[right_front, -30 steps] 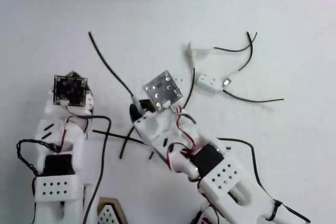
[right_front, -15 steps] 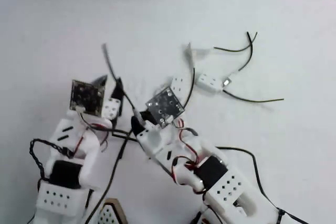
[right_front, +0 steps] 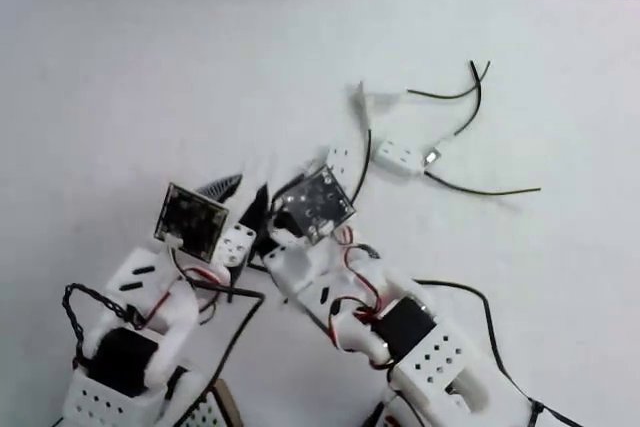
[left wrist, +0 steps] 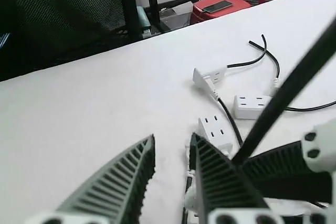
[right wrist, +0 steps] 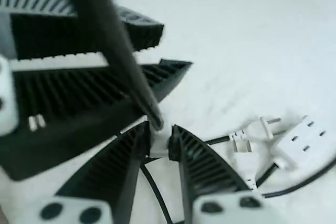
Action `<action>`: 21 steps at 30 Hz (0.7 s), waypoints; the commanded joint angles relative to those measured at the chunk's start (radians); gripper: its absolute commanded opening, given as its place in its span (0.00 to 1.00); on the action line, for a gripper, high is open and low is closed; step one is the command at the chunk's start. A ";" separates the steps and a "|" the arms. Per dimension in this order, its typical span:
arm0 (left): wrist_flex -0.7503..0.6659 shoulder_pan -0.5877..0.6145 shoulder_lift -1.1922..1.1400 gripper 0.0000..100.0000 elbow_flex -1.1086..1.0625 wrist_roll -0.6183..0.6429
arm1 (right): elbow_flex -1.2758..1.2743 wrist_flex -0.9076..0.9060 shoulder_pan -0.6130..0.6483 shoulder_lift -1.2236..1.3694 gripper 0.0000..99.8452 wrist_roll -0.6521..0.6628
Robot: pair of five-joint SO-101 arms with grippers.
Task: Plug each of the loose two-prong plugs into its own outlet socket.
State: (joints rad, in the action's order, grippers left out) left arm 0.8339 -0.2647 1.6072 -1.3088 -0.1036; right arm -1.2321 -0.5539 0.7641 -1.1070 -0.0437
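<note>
The white plug [right wrist: 158, 144], pinched in the right pincer [right wrist: 160, 129] on the desk [right_front: 120, 67] just left of an outlet socket [right_front: 342, 159], could twist or snag its black cord [right wrist: 113, 45], because the spread left pincer [left wrist: 172, 138] crowds close beside it.

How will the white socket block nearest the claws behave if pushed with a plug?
The socket block looks small and light, lying loose on the smooth table, so it will probably slide rather than resist. The thin black cord beside it looks floppy, unlikely to anchor it.
</note>
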 commanded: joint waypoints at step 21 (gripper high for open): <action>0.117 -0.082 -0.490 0.20 0.207 -0.167 | 0.041 0.286 -0.644 -0.016 0.02 -0.256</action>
State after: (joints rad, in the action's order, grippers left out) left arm 0.9168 -0.2800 1.2605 -1.2060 -0.1665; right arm -1.2321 -0.2946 0.1519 -1.1070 -0.2908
